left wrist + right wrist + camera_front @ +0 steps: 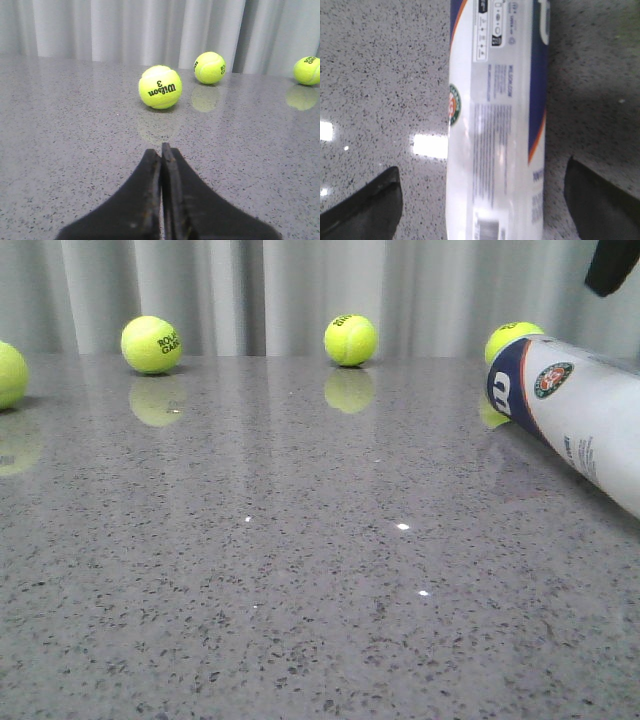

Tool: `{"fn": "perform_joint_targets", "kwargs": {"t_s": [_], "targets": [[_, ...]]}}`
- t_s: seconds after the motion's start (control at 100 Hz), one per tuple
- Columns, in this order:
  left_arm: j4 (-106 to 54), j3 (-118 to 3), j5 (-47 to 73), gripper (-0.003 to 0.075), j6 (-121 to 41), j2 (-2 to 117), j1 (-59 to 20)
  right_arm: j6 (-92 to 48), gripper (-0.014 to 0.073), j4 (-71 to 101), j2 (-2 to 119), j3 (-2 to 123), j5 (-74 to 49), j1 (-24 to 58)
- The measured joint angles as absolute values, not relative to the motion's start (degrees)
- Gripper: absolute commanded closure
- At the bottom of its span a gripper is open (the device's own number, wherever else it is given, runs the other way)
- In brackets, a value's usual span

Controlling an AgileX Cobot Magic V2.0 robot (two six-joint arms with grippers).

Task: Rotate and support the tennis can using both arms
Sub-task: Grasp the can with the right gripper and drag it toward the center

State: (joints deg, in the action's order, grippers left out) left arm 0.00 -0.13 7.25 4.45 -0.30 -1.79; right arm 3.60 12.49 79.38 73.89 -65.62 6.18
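- Right now the tennis can (580,415) lies on its side at the right edge of the grey speckled table (300,570) in the front view, navy end w/ a white mark facing left, round green-orange emblem on the white body, far end running out of frame.
- R wrist view: can (497,125) sits lengthwise between the right gripper (485,200) fingers, one finger (367,207) on each side; jaws spread wide, both tips apart from the can, no contact.
- Same view shows fine print, navy band and orange stripe along the can.
- Left gripper (161,150): jaws closed, tips pressed together, nothing between them; it hangs low over bare table.
- L wrist view: ball marked "Wilson 3" (160,87) straight ahead of the tips, well apart; two more balls (210,67) further back near the curtain (150,30).
- Front view: ball (151,344) back left, ball (351,340) back centre, another (512,337) just behind the can's navy end, one more cut off at the left edge (10,373).
- Dark object at top right corner (610,265); it's a finger of the right gripper.
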Motion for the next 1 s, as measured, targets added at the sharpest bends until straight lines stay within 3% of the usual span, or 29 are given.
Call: {"fn": "perform_joint_targets", "kwargs": {"t_s": [0.38,0.56,0.64,1.0], "targets": [[0.00,-0.13,7.25,0.0741,4.45,-0.30,-1.79,3.46,-0.0031,13.91,92.58,75.62,-65.96,6.18],[0.00,-0.13,7.25,0.0741,4.45,-0.30,-1.79,3.33,0.0180,13.91,93.55,75.62,-65.96,6.18],[0.00,-0.13,7.25,0.0741,4.45,-0.30,-1.79,3.33,0.0235,13.95,93.55,75.62,-65.96,6.18],[0.00,-0.13,7.25,0.0741,4.45,-0.30,-1.79,-2.81,0.0242,13.95,93.78,83.35,-69.66,7.24]]}}
